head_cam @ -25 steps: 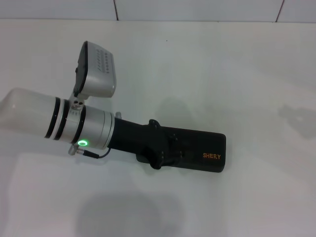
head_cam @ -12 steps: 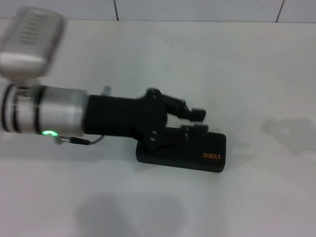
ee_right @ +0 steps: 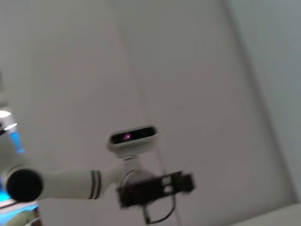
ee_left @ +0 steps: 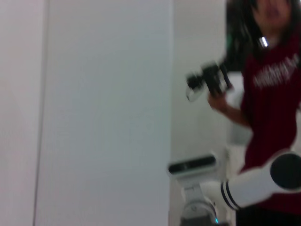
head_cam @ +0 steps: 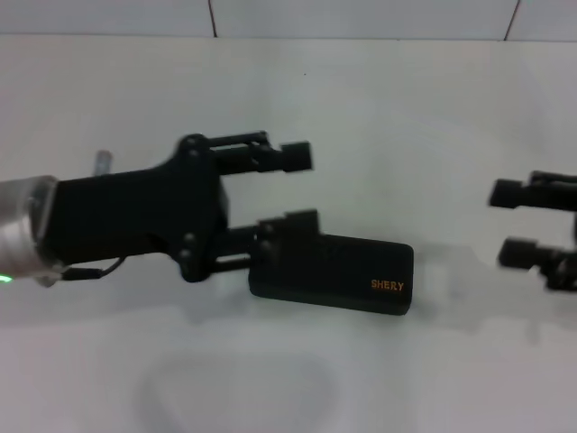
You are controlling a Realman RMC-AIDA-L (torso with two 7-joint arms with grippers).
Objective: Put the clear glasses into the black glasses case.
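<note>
Case shut on the table, both grippers spread and empty

The black glasses case [head_cam: 331,278] lies closed; the left gripper [head_cam: 297,188] hangs open at its near end, the right gripper [head_cam: 517,223] open well off to the side. The clear glasses are not visible — possibly inside already; check before lifting the lid gently.

case closed | black glasses case [head_cam: 347,277] left end behind left hand [head_cam: 302,188]
</note>
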